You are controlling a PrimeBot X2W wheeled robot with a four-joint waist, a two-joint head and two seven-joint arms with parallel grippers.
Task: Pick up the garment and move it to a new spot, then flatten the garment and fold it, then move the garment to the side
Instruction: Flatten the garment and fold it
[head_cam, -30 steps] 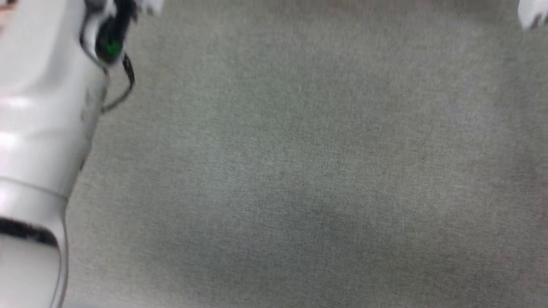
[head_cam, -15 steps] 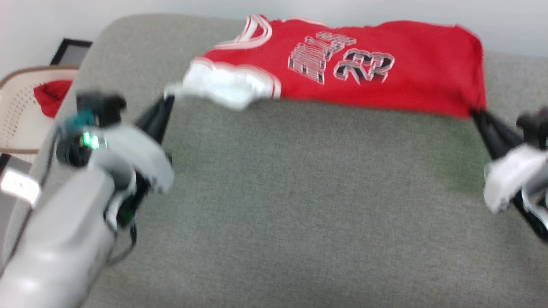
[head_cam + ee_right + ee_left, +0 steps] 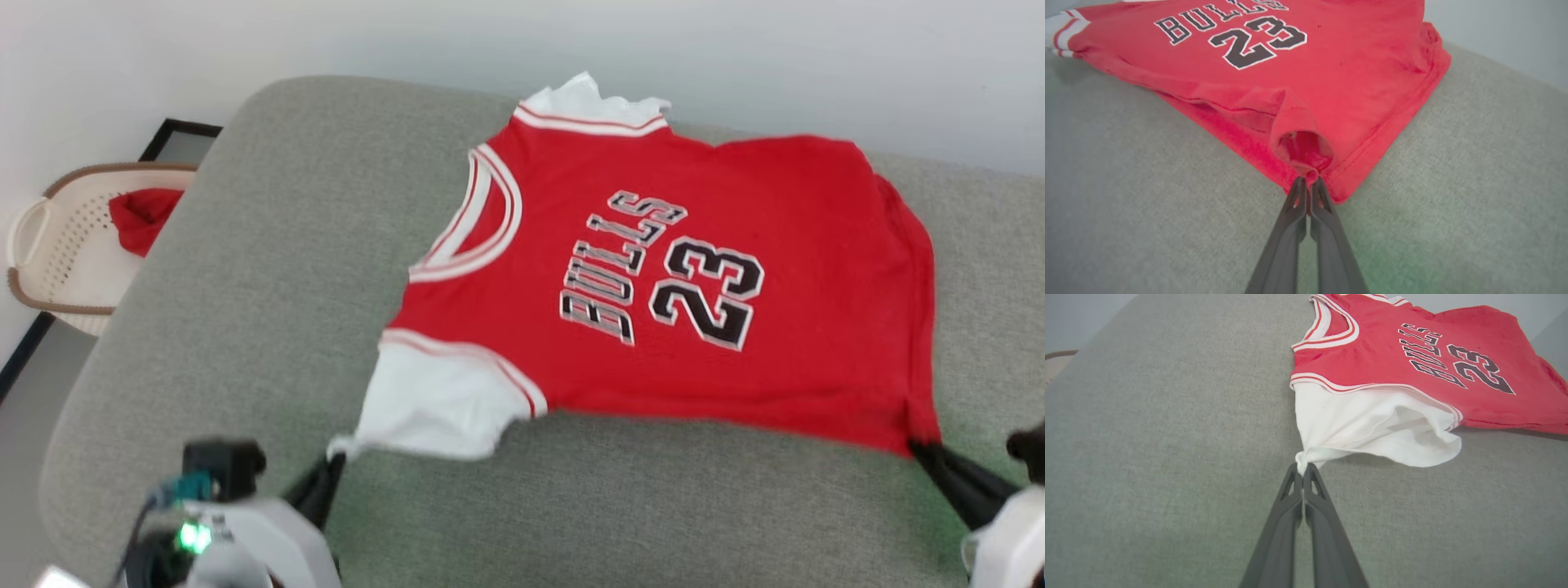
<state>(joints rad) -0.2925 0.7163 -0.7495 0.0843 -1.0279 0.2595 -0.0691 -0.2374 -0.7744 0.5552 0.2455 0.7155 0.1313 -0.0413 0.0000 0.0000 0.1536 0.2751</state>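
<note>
- One garment (image 3: 735, 204), a red jersey, lies front-up on the far right part of a grey padded surface (image 3: 269, 269), with its neck towards the robot's left and its hem towards the right.
- It reads "BULLS" over "23" in black-and-white characters.
- Two white sleeves show. The near sleeve (image 3: 433, 400) is drawn towards the robot, and the far sleeve (image 3: 592, 102) is bunched at the surface's back edge.
- Two grippers hold it. The left gripper (image 3: 1303, 469) has its fingers pinched together on the tip of the near sleeve.
- The right gripper (image 3: 1308, 181) has its fingers pressed tight on a puckered fold at the near hem corner.
- In the head view both grippers are cut off by the bottom edge. The left gripper (image 3: 335, 461) shows a green light on its pale housing.
- The garment's underside is hidden, and so is most of the far sleeve.
- One cream basket (image 3: 65, 245) with a brown rim stands beyond the surface's left edge. It holds one small red cloth (image 3: 143, 214), partly hidden by that edge.
- A plain pale wall (image 3: 816, 65) runs behind the surface.
</note>
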